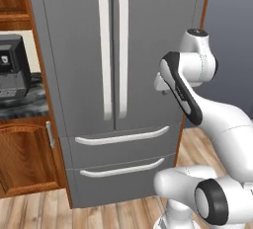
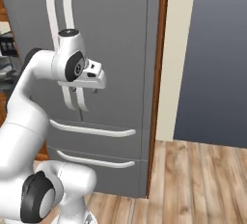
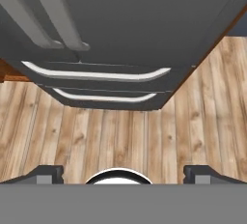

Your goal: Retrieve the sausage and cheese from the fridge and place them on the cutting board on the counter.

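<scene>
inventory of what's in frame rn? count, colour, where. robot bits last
fridge: 1, grey, centre of both base views, both doors shut
door handles: 2, white, long and vertical, side by side at the door seam
drawers: 2, grey, stacked below the doors, shut
drawer handles: 2, white, curved, one across each drawer
counter: 1, dark marbled, left of the fridge
cabinet: 1, reddish-brown wood with a small pale handle, under the counter
appliance: 1, dark grey, on the counter; too cut off to name
floor: light wood planks, in front of and right of the fridge
wall: blue-grey, right of the fridge
arm: 1, white with dark joints, in front of the fridge
end effector: 1, dark fingertips, open, holding nothing
</scene>
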### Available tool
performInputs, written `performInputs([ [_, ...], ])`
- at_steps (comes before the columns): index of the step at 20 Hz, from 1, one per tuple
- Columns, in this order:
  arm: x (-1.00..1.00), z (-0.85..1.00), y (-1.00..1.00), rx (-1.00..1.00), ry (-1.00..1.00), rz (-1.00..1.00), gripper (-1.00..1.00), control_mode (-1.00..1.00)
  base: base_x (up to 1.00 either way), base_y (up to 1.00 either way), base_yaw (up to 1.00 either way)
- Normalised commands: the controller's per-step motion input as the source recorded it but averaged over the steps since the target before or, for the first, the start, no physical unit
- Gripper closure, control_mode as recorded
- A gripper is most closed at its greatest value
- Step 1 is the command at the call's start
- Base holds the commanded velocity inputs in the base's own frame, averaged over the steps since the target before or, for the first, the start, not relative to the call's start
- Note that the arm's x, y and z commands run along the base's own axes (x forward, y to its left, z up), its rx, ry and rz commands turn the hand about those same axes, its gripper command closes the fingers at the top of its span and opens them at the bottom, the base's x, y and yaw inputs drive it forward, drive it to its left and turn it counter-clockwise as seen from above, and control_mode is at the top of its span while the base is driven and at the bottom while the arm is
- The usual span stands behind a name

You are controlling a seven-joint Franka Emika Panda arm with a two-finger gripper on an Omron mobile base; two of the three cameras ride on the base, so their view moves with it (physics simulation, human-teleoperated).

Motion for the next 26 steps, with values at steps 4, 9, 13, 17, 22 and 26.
performInputs([
  [4, 0.00, 0.00, 0.00, 0.00, 0.00, 0.00, -1.00, 1.00, -0.26, 0.26, -0.01],
  [9, 0.00, 0.00, 0.00, 0.00, 0.00, 0.00, -1.00, 1.00, 0.00, 0.00, 0.00],
  [13, 0.00, 0.00, 0.00, 0.00, 0.00, 0.00, -1.00, 1.00, 0.00, 0.00, 0.00],
  [17, 0.00, 0.00, 0.00, 0.00, 0.00, 0.00, -1.00, -1.00, 0.00, 0.00, 0.00],
  [22, 0.00, 0.00, 0.00, 0.00, 0.00, 0.00, -1.00, -1.00, 0.00, 0.00, 0.00],
  [26, -0.11, 0.00, 0.02, 0.00, -0.01, 0.01, -1.00, -1.00, 0.00, 0.00, 0.00],
])
